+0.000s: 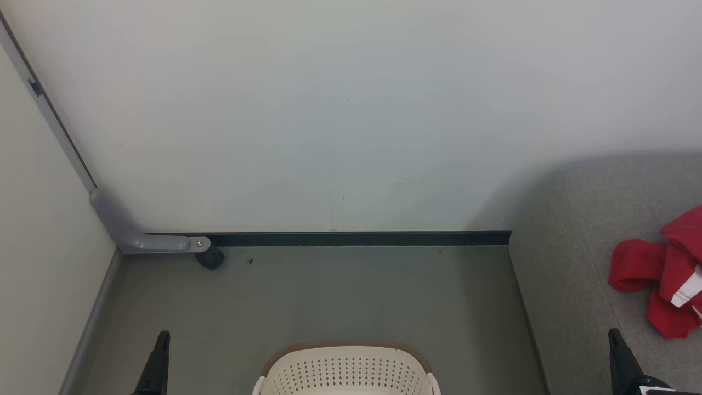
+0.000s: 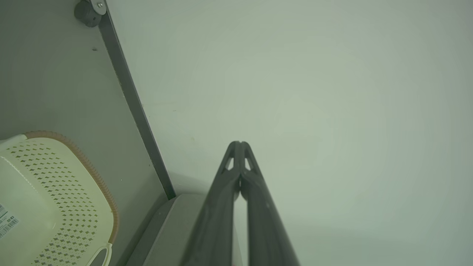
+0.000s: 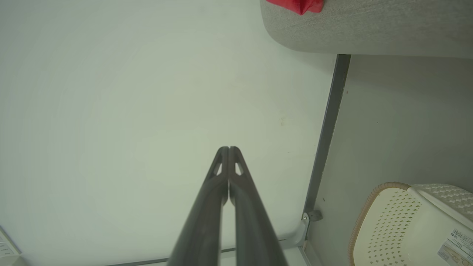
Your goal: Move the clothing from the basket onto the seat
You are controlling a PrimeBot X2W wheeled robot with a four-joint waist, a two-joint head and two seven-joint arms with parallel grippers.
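On the seat (image 1: 570, 285), crumpled clothing (image 1: 666, 271), perhaps two pieces

Clothing (image 1: 663, 271): red with white panels, crumpled heap on seat (image 1: 570, 285), just up-right of right gripper (image 1: 613, 333). Seat: grey woven cushion, rounded corner, under that gripper. Basket (image 1: 345, 367): cream, perforated, brown rim, upright, between left gripper (image 1: 163, 334) and right gripper.

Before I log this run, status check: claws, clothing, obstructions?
Left claw shut, right claw shut, both empty. Clothing on seat; basket visible part bare. Nothing blocking.
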